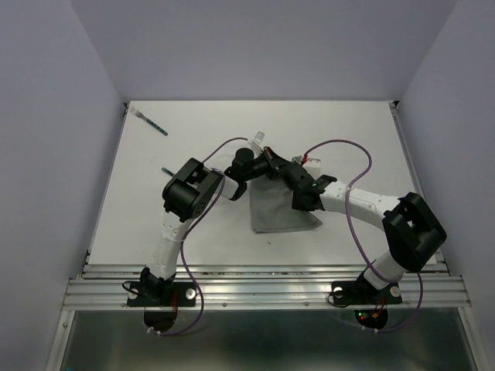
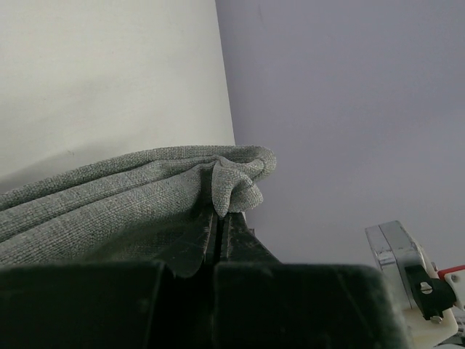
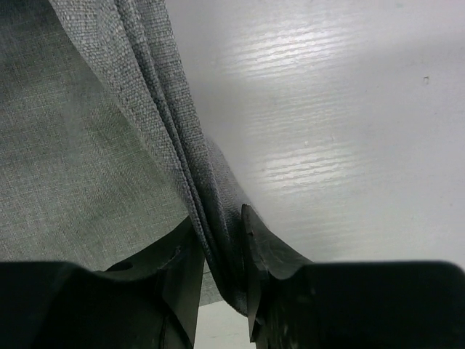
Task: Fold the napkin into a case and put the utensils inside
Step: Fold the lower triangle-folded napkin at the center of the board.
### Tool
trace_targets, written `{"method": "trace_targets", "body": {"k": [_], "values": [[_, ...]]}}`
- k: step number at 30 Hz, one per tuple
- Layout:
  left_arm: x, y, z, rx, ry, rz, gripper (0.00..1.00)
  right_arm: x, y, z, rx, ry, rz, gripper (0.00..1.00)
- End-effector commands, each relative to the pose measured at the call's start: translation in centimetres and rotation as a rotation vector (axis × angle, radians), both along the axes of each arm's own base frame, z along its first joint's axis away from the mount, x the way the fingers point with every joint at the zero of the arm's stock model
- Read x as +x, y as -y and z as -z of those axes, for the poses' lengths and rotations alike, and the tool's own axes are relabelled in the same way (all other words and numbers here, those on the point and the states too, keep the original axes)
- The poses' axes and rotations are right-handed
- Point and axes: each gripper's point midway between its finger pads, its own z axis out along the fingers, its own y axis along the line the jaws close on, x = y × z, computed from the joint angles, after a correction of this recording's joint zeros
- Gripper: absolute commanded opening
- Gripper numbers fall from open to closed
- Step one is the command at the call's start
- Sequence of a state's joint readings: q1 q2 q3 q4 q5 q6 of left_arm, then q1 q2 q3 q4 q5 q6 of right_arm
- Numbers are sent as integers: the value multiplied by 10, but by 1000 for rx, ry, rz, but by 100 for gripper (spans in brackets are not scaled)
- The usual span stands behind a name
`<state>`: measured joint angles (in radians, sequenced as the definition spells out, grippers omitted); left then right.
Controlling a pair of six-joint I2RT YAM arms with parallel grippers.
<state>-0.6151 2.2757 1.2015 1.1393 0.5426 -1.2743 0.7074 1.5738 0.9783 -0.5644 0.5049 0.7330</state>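
Note:
The grey napkin (image 1: 282, 210) lies folded in the middle of the table, its far edge lifted where both grippers meet. My left gripper (image 1: 257, 164) (image 2: 221, 214) is shut on a bunched corner of the napkin (image 2: 109, 203). My right gripper (image 1: 272, 171) (image 3: 218, 214) stands open, and a hanging fold of the napkin (image 3: 87, 145) runs loosely between its fingers, resting on the right one. One utensil (image 1: 153, 123) with a teal handle and a white end lies at the far left of the table. A dark sliver (image 1: 167, 170) shows beside the left arm's elbow; I cannot tell what it is.
A small white object (image 1: 258, 137) sits just beyond the grippers, and another white piece (image 1: 313, 162) is by the right wrist. Purple walls enclose the table on three sides. Both arms' cables arch over the table's middle.

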Motion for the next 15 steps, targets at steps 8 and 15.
{"method": "trace_targets", "body": {"k": [8, 15], "values": [[-2, -13, 8, -33, 43, 2, 0, 5, -39, 8, 156, -9, -51, 31], [-4, -17, 14, -32, 35, -3, 0, 5, -65, 14, 202, -30, -93, 31]]}}
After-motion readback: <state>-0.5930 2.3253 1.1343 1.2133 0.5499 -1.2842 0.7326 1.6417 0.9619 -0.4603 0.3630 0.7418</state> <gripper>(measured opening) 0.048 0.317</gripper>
